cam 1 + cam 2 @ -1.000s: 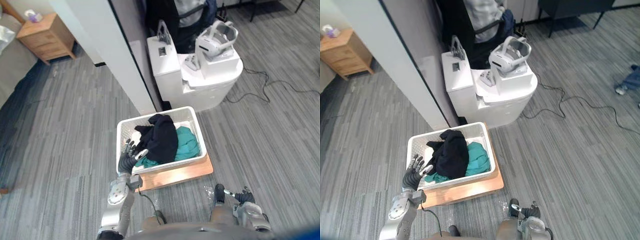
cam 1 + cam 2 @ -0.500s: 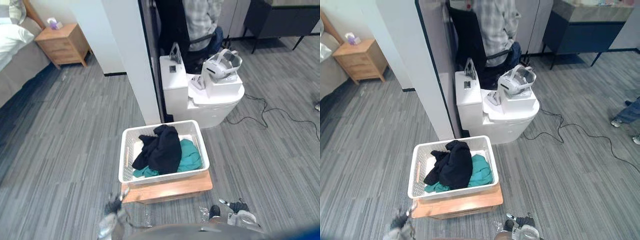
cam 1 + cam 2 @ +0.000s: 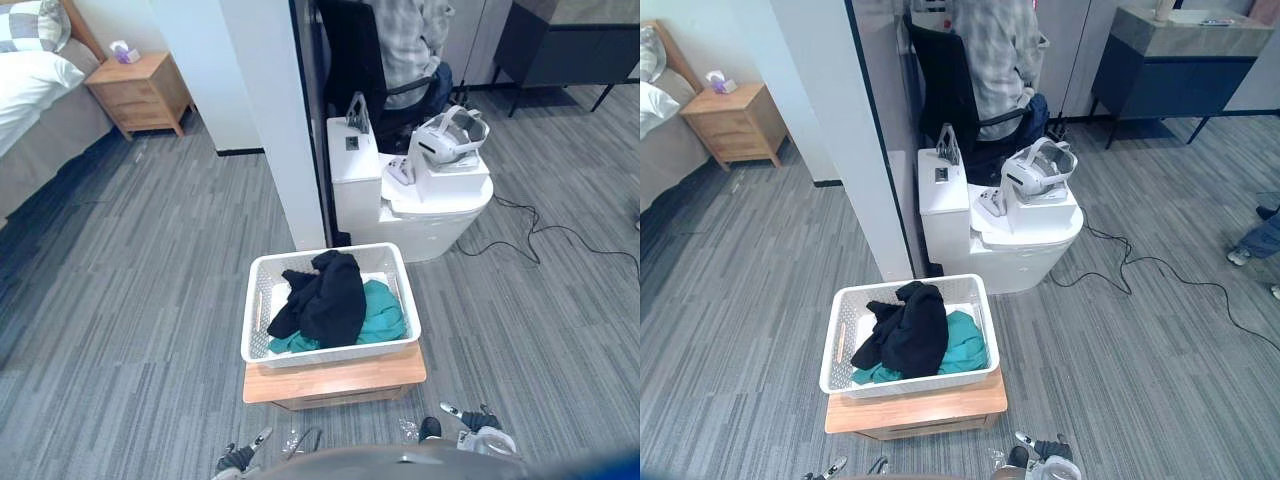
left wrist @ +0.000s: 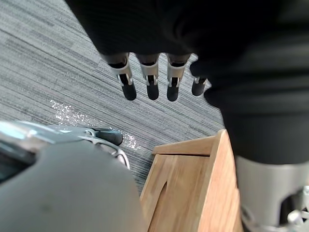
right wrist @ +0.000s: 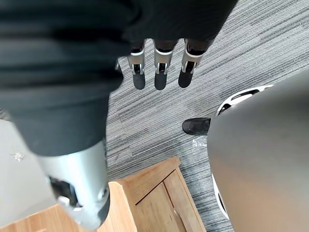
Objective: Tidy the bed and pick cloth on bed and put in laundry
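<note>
The bed (image 3: 35, 100) is cut off by the left edge, and the seated person (image 3: 998, 50) by the top edge. In the basket (image 3: 258, 310) the black cloth (image 3: 325, 295) covers much of the teal cloth (image 3: 385, 315). The bottom edge cuts off the left robot hand (image 3: 238, 459).

A crumpled black garment (image 3: 325, 300) lies heaped over a teal cloth (image 3: 386, 318) inside the white perforated plastic laundry basket (image 3: 330, 353), which sits on a low wooden stand (image 3: 340, 378), well apart from the bed with white bedding (image 3: 25, 85) at far left.
</note>
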